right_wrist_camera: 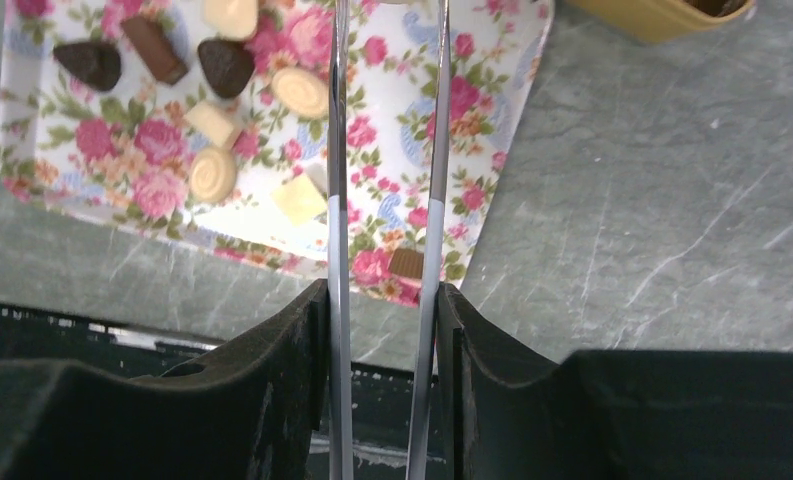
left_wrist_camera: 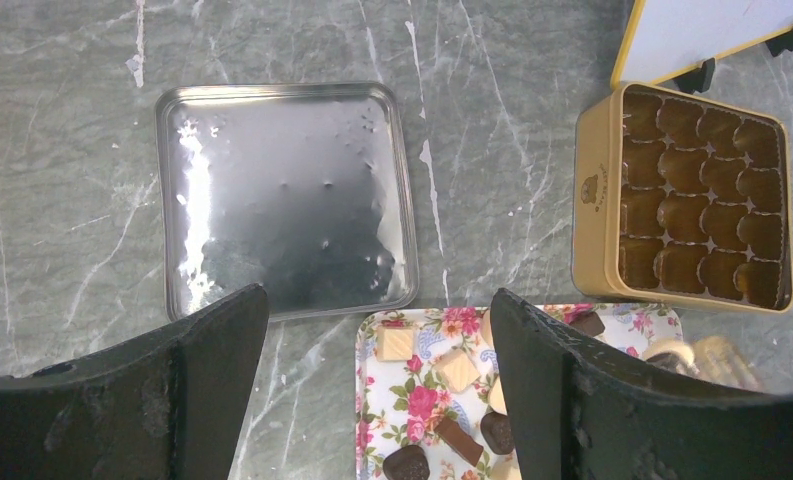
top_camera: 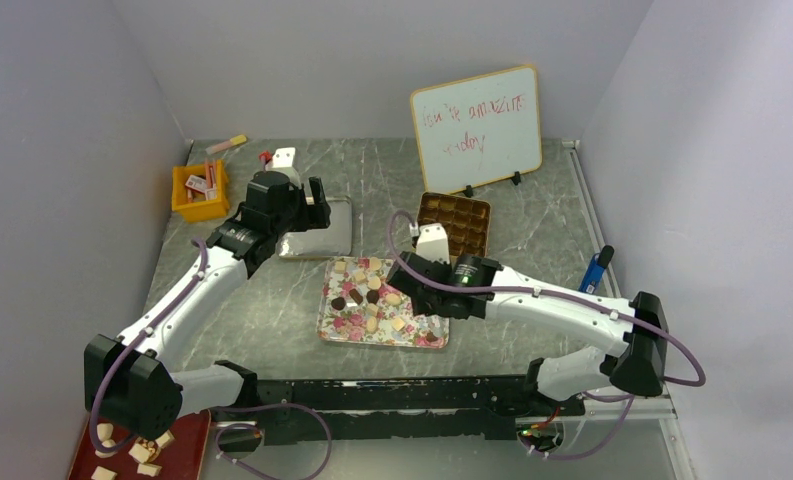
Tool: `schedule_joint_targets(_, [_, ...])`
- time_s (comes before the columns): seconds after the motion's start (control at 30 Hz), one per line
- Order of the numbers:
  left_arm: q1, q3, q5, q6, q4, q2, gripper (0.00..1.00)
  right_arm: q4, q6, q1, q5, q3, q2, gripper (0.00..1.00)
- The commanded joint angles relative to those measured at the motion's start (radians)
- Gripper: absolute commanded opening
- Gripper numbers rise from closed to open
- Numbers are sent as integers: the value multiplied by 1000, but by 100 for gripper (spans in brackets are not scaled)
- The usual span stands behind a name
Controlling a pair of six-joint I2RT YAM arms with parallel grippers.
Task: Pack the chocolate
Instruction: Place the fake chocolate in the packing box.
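Loads of little chocolate (right_wrist_camera: 224, 65) bits are scattered over the floral tray (right_wrist_camera: 472, 100) in the middle of the top view. There are dark ones, tan ones and cream ones, some round and some squarish. The gold box (left_wrist_camera: 597, 200) sits just up and right of the tray, and every cup I can see in it is empty. The shiny lid (left_wrist_camera: 287, 200) lies flat on the surface (left_wrist_camera: 492, 150) up and left of the tray.

The right claw (right_wrist_camera: 382, 295) is clamped on a pair of thin metal tongs (right_wrist_camera: 339, 150) that reach out over the tray. Their tips run off the top of the wrist view, so I can't tell if they've got anything. The left claw (left_wrist_camera: 377, 320) hangs with its jaws wide apart and nothing in them, above the shiny lid.

My guess on handling: these weigh next to nothing and are stiff, but they're smooth and easy to chip or scuff. Metal tongs on a glossy piece could skid or flick it away. I'd pinch the squarish ones across two flat sides and the round ones straight across the middle, low down, squeezing just enough to lift. The pieces touching each other look like the fiddly ones.
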Motion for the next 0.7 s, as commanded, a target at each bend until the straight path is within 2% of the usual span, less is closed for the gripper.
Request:
schedule_joint_targets(0.0, [0, 22, 7, 5, 24, -9, 86, -1, -15, -69, 86, 40, -46, 0])
schedule_joint_targets(0.33, [0, 10, 9, 8, 19, -19, 86, 141, -206, -361, 39, -17, -80, 0])
schedule_joint_targets(0.67, [0, 6, 9, 14, 21, -19, 86, 285, -356, -564, -4, -55, -49, 0])
